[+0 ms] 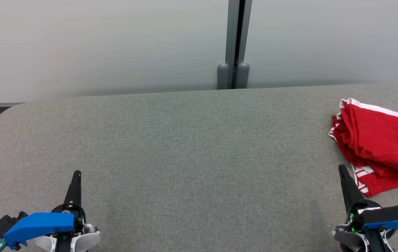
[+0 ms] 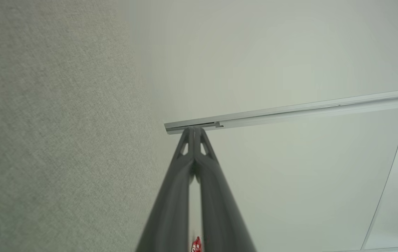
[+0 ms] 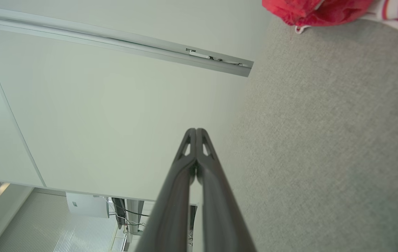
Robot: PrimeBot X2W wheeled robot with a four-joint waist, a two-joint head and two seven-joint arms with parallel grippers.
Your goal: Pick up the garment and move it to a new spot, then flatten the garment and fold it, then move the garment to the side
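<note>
Folded red garment (image 1: pixel 377 143) lies flat; right gripper (image 1: pixel 342 169) sits just beside it, left gripper (image 1: pixel 77 173) well apart, both clenched, empty.

Office-like room, frosted partition panels (image 1: pixel 115 45)

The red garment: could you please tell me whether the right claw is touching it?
Apart. The right wrist view shows grey surface between the right claw and the garment.
</note>
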